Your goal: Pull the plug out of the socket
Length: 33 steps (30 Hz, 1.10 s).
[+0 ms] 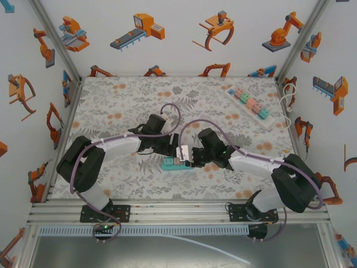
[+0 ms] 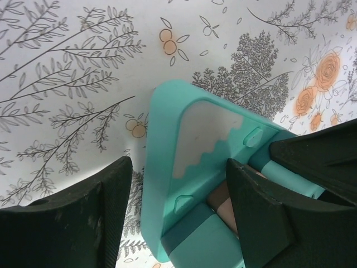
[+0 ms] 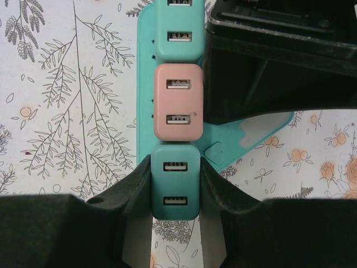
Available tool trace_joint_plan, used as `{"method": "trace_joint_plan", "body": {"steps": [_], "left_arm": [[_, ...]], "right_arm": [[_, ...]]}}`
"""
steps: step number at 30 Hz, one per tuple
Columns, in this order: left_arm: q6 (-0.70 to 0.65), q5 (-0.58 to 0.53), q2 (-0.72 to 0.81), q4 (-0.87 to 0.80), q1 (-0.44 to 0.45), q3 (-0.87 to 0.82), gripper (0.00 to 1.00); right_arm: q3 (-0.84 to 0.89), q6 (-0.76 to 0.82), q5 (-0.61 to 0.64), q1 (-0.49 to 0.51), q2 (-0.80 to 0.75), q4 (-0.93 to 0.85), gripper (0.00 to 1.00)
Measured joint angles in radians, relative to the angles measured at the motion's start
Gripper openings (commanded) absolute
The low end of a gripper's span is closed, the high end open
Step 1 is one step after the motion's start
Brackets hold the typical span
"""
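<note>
- The right end effector (image 3: 175,166) is clamped on the teal plug (image 3: 174,188), with one finger pressed against each of its long sides.
- That plug is the nearest of a row and stands in line with the others on the socket strip (image 3: 144,84).
- Just beyond the held plug, edge against edge, stands a pink plug (image 3: 178,103). Past it is another teal one (image 3: 179,22), cut by the frame's top edge.
- The strip's straight edge shows to the left of the row. Beyond that edge is bare floral surface (image 3: 67,111), with open room on that side.
- Ahead and to the right, the left end effector (image 2: 178,164) crowds that side of the strip. Its fingers are apart and straddle the strip's rounded end.
- One finger (image 2: 83,218) stands off the strip's edge with a strip of surface showing between them. The other finger (image 2: 262,218) lies over the strip beside the plugs; I cannot tell whether it touches them.
- In the top view both arms meet mid-surface, with open floral surface around them.
- A second strip (image 1: 248,102) with coloured plugs lies well apart, toward the far right corner.
</note>
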State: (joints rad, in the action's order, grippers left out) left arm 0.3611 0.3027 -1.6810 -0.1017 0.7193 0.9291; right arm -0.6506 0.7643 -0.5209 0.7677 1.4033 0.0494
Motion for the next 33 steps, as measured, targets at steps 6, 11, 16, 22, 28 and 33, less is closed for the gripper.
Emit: {"method": "trace_joint_plan", "body": {"steps": [6,11,16,22,28,33], "left_arm": [[0.0,0.024,-0.025,-0.007,0.0,0.019,0.63],[0.0,0.013,-0.026,-0.015,0.001,0.021,0.62],[0.0,-0.009,-0.027,-0.035,0.009,0.034,0.6],[-0.002,-0.026,-0.029,-0.046,0.015,0.045,0.59],[-0.01,-0.044,-0.029,-0.05,0.015,0.052,0.58],[-0.015,-0.055,-0.029,-0.056,0.014,0.059,0.58]], "right_arm": [[0.0,0.0,0.0,0.0,0.0,0.0,0.19],[-0.001,-0.001,0.0,0.0,0.0,0.0,0.18],[-0.001,-0.005,0.001,0.0,-0.003,0.0,0.15],[-0.001,-0.007,0.011,0.001,-0.017,-0.013,0.13],[-0.001,-0.008,0.008,0.001,-0.09,-0.027,0.12],[-0.003,-0.019,-0.005,0.003,-0.157,-0.013,0.11]]}}
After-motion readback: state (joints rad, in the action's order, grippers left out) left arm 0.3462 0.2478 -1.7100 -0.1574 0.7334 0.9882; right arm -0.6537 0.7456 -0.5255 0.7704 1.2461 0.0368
